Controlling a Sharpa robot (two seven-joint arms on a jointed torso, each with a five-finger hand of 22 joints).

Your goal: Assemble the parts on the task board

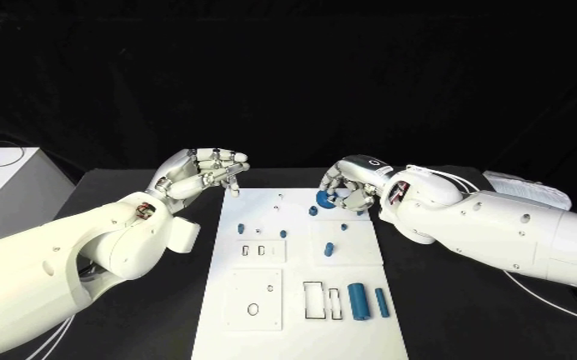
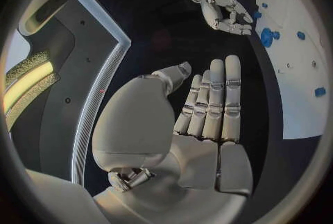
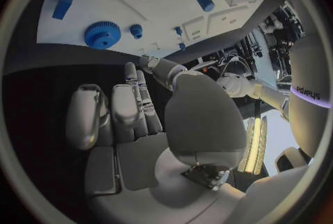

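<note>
**Both hands at the far end of the board, nothing held**

On the black matte desk (image 1: 144, 327) we see a grey-white box (image 1: 22, 185) at the left edge and pale cables trailing by each arm. Nothing stands between the hands and the flat white rectangular task board (image 1: 301, 327).

Our left hand (image 1: 204, 172) hovers beside the board's far left corner. Its silver fingers (image 2: 215, 96) lie straight and close together, the thumb apart from them, with nothing in them. Our right hand (image 1: 353, 183) hangs over the board's far right part with its fingers (image 3: 135, 101) curled loosely inward. They hold nothing that we can see. The round blue toothed gear (image 3: 102, 34) lies flat on the board just beside those fingertips; whether they touch it we cannot tell.

Small blue pegs stand near the middle of the board: one short peg (image 1: 242, 228) to the left, an oblong one (image 1: 328, 249) to the right. Near the close end, a thick smooth blue cylinder (image 1: 358, 298) and a thinner blue cylinder (image 1: 381, 302) lie side by side, just beside outlined rectangular recesses (image 1: 313, 300). Raised white square plates (image 1: 255, 297) with slots cover the left half.
</note>
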